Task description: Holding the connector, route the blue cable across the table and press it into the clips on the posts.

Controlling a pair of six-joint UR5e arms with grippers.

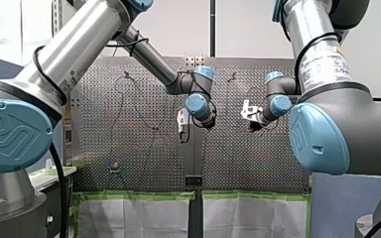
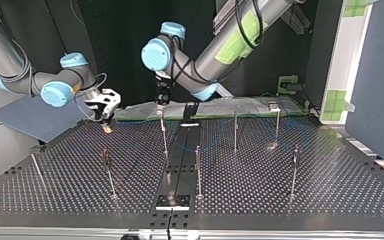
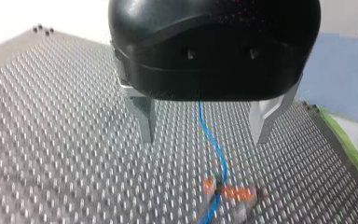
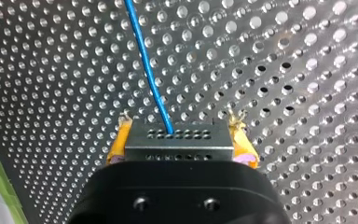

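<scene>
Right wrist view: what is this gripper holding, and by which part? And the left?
My right gripper clamps the grey connector by its two short ends between yellow pads; the blue cable exits its front. My left gripper is open, empty.

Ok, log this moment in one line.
right jaws: shut on connector | left jaws: open, empty | blue cable: runs beneath left jaws, over table

On the blue round joint cap (image 1: 10, 134) of my left arm (image 1: 74, 44) I read an embossed logo shaped like the letters UR. My right arm (image 1: 310, 29) carries a white label (image 1: 322, 64), its print too small to read.
</scene>
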